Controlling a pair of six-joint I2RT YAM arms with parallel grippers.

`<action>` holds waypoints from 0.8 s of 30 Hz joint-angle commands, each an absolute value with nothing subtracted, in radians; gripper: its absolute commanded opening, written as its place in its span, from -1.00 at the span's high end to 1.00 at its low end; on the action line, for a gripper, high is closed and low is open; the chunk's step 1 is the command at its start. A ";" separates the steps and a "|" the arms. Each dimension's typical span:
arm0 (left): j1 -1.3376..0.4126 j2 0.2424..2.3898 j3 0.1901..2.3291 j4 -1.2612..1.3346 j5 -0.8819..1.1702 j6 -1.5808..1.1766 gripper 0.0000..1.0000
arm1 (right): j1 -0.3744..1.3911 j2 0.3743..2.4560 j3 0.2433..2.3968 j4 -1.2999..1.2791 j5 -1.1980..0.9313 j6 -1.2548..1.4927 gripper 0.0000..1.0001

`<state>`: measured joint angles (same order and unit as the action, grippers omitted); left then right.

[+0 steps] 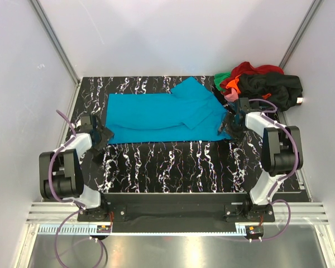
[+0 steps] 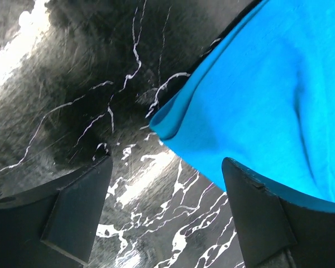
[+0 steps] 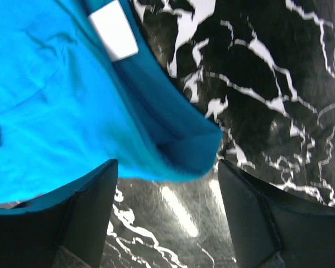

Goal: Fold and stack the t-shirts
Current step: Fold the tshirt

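Observation:
A bright teal-blue t-shirt lies spread across the black marbled table, with one sleeve folded over at its right end. My left gripper stands open at the shirt's near left corner. In the left wrist view that corner lies just ahead of the left gripper, whose right finger overlaps the hem. My right gripper is open at the near right corner. In the right wrist view the folded edge and the white neck tag lie ahead of the right gripper. The shirt's edge and bare table show between either pair of fingers.
A heap of other t-shirts, black, red, orange, green and pink, sits at the back right corner just behind the right arm. White walls close in the table on three sides. Both arm bases stand at the near edge.

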<state>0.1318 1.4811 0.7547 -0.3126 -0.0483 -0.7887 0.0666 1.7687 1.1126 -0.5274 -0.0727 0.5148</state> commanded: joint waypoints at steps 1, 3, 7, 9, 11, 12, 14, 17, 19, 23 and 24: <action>0.135 1.534 0.782 -0.261 -0.069 -0.807 -0.71 | 0.054 1.799 1.166 -0.476 -0.097 0.508 -0.54; 0.135 1.564 0.790 -0.250 -0.060 -0.813 -0.61 | 0.052 1.818 1.166 -0.471 -0.094 0.512 -0.44; 0.133 1.608 0.811 -0.233 -0.057 -0.822 -0.38 | 0.048 1.825 1.151 -0.457 -0.081 0.514 -0.09; 0.135 1.641 0.830 -0.226 -0.045 -0.821 -0.21 | 0.048 1.829 1.146 -0.454 -0.083 0.514 0.16; 0.133 1.670 0.864 -0.225 -0.029 -0.813 0.21 | 0.044 1.832 1.144 -0.453 -0.100 0.514 0.34; 0.132 1.696 0.877 -0.224 -0.009 -0.810 0.39 | 0.046 1.832 1.143 -0.453 -0.107 0.512 0.44; 0.132 1.715 0.905 -0.232 -0.005 -0.799 1.00 | 0.044 1.827 1.144 -0.454 -0.123 0.512 0.83; 0.133 1.680 0.945 -0.279 0.021 -0.792 1.00 | 0.043 1.807 1.184 -0.484 -0.138 0.508 1.00; 0.140 1.637 0.988 -0.331 0.012 -0.782 1.00 | 0.041 1.737 1.222 -0.532 -0.111 0.497 1.00; 0.179 1.406 0.924 -0.399 -0.046 -0.821 1.00 | 0.028 1.540 1.174 -0.578 -0.051 0.512 1.00; 0.192 1.372 0.901 -0.403 -0.045 -0.822 1.00 | 0.025 1.510 1.151 -0.587 -0.046 0.531 1.00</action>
